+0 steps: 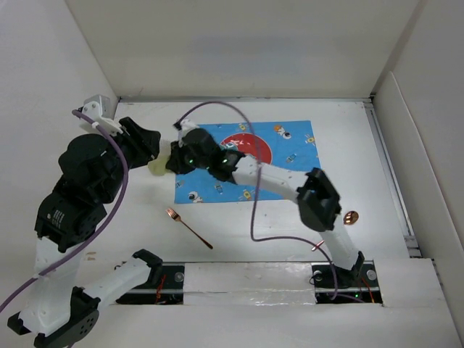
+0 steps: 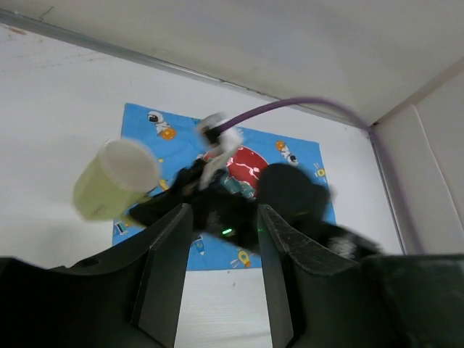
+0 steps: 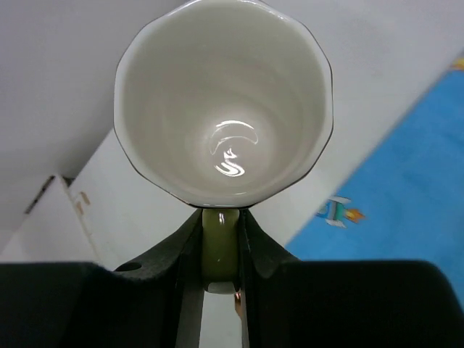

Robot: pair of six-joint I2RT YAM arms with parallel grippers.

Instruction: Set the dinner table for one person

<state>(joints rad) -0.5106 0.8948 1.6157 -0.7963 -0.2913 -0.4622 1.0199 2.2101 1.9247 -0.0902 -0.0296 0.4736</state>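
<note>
My right gripper (image 1: 176,161) is shut on the handle of a pale green mug (image 1: 157,168) and holds it just left of the blue placemat (image 1: 290,163), over the white dinner table (image 1: 283,232). In the right wrist view the mug (image 3: 221,101) shows its cream inside, and its handle (image 3: 220,250) is pinched by my right gripper (image 3: 220,235). In the left wrist view the mug (image 2: 112,180) hangs tilted on its side. My left gripper (image 1: 151,140) is open and empty beside the mug; its jaws (image 2: 221,217) stand apart. A red plate (image 1: 255,148) lies on the placemat, partly hidden by my right arm.
A copper-coloured utensil (image 1: 187,226) lies on the table in front of the placemat. A copper spoon (image 1: 349,217) lies beside my right arm's base. White walls enclose the table at the back and sides. A purple cable (image 1: 217,105) loops above the placemat.
</note>
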